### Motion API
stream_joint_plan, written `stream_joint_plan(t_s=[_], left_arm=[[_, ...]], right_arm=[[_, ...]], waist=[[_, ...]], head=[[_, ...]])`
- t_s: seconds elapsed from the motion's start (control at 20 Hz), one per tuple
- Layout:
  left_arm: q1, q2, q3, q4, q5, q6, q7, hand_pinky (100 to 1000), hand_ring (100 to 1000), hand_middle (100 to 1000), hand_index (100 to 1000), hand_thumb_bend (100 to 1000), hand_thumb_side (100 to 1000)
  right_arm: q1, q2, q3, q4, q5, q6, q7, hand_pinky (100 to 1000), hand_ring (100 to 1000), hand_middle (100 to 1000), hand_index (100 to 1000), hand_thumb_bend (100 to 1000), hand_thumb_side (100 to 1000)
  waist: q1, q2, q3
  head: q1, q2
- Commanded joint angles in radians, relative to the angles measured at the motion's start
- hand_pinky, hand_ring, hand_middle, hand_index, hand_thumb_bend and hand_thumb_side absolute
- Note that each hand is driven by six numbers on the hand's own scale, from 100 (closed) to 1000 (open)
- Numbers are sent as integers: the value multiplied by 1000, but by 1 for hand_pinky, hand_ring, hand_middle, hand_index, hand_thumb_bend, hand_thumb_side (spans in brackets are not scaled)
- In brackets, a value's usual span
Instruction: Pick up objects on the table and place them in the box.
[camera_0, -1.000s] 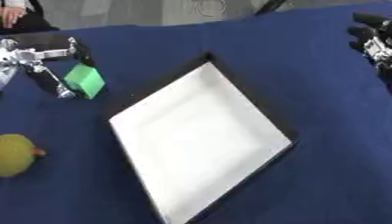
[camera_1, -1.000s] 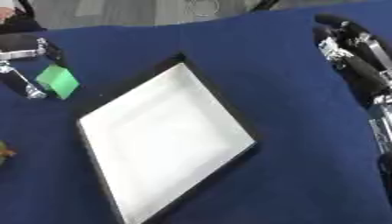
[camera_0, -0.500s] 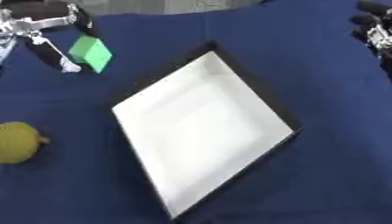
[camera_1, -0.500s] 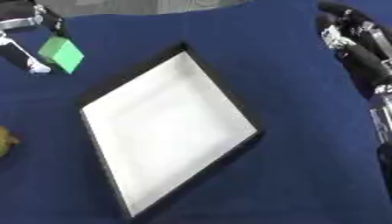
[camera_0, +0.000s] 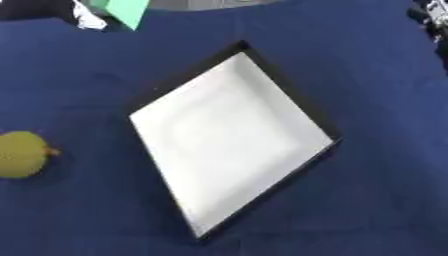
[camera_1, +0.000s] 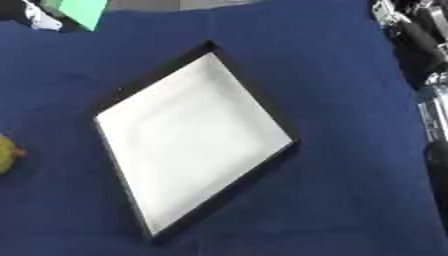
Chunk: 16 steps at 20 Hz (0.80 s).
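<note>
A green block (camera_0: 127, 10) hangs at the top left edge, above the blue cloth, with my left hand shut on it. Only a silver finger (camera_0: 87, 16) of that hand shows beside the block; the rest is out of view. The box (camera_0: 227, 135), a shallow white tray with a black rim, lies cornerwise in the middle and holds nothing. A yellow-green fruit (camera_0: 22, 154) rests on the cloth at the far left. My right hand (camera_1: 416, 35) stays at the upper right with its fingers relaxed and open, holding nothing.
A dark blue cloth (camera_0: 376, 190) covers the whole table. Its far edge (camera_0: 210, 6) runs along the top of the view, just behind the block. My right forearm (camera_1: 433, 115) comes down the right edge.
My left hand has carried the green block up and a little to the right, toward the top edge. The camera has tilted slightly. The fruit, the box and my right hand have stayed put.
</note>
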Motion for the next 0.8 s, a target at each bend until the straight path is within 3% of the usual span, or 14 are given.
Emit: stream_joint_plan(t_s=[0.05,0.2,0.35,0.8], left_arm=[[-42,-16,-10,-79,58,-206,-243,698,625,544,607,502,100],[-61,-52,-22,-119,96,-182,-259,691,609,535,597,512,100],[-75,-93,-53,-149,103,-176,-288,686,603,535,596,516,100],[-77,-209,-102,-218,30,-149,-284,661,582,519,578,578,100]], right_arm=[[-27,-41,-20,3,-10,-1,-25,1000,998,1000,886,100,470],[-43,-51,-33,26,-12,0,-45,1000,996,999,885,100,470],[-55,-61,-42,55,-7,0,-58,1000,995,999,885,100,470],[-49,-82,-57,132,20,-8,-67,1000,996,1000,885,100,470]], waist=[[-6,-91,6],[-7,-100,14],[-7,-106,20],[-1,-121,36]], head=[[-18,15],[-22,24],[-18,14],[-19,7]])
